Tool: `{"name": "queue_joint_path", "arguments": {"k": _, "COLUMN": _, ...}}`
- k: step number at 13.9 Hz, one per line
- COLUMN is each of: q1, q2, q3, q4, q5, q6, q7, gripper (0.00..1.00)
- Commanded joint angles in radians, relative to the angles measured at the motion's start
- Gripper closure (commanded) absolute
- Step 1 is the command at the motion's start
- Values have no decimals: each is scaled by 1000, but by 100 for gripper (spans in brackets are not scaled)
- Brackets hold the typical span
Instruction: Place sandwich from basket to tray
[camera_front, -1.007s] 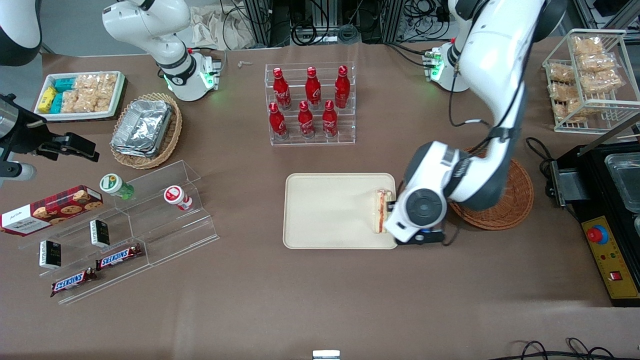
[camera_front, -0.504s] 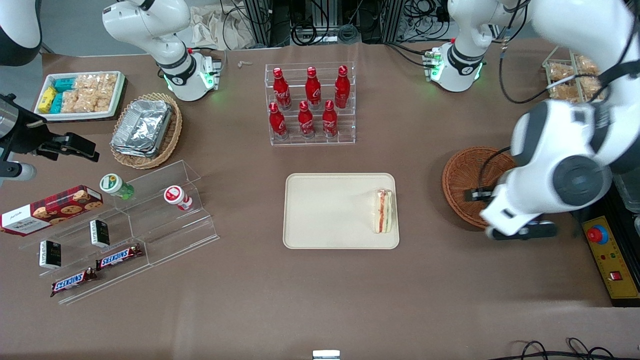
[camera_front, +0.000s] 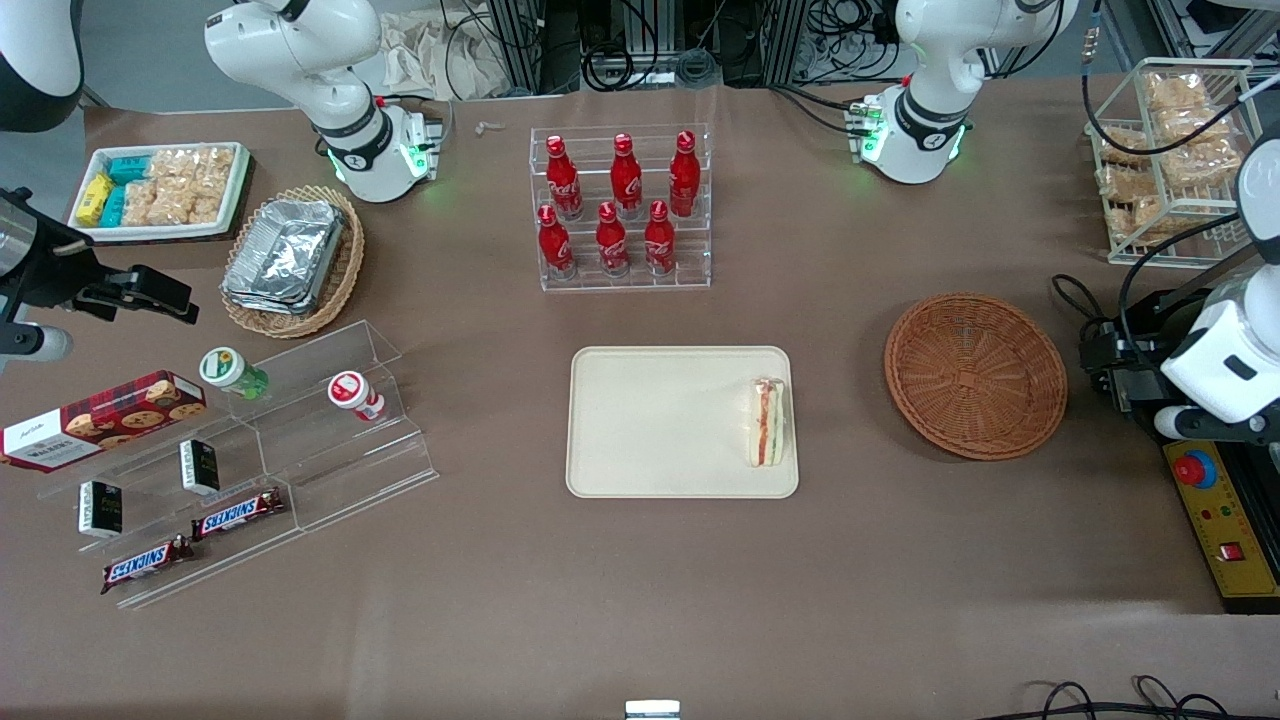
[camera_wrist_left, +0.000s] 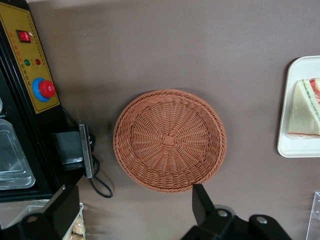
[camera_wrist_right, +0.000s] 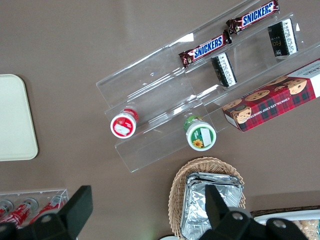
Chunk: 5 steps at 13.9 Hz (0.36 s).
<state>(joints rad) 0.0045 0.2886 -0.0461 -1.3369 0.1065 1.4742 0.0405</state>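
The sandwich (camera_front: 768, 422) lies on the cream tray (camera_front: 660, 420), close to the tray edge that faces the basket; its red and green filling shows along the cut edge. The round reddish-brown basket (camera_front: 975, 375) stands beside the tray and holds nothing. My left gripper (camera_wrist_left: 132, 210) hangs high above the table near the basket's rim, toward the working arm's end. It is open, its black fingers (camera_wrist_left: 201, 202) wide apart with nothing between them. From the wrist I look down on the basket (camera_wrist_left: 169, 140), the sandwich (camera_wrist_left: 305, 110) and a corner of the tray (camera_wrist_left: 295, 150).
A black machine with a yellow panel and red button (camera_front: 1215, 500) stands at the working arm's end, under my wrist (camera_front: 1220, 370). A wire rack of snacks (camera_front: 1170, 160), a cola bottle rack (camera_front: 620, 210) and acrylic shelves (camera_front: 280, 440) stand elsewhere.
My gripper was at the tray's edge beside the sandwich. It has let go and swung up and away past the basket to the working arm's end; the sandwich stays on the tray.
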Motion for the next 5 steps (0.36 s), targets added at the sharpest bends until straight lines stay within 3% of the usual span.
{"name": "queue_joint_path", "arguments": {"k": 1, "q1": 14, "q2": -2, "q3": -9, "q4": 82, "q5": -1, "q6": -29, "q7": 33, "gripper": 0}}
{"name": "queue_joint_path", "arguments": {"k": 5, "q1": 15, "q2": 23, "q3": -9, "q4": 139, "q5": -2, "q6": -28, "q7": 36, "gripper": 0}}
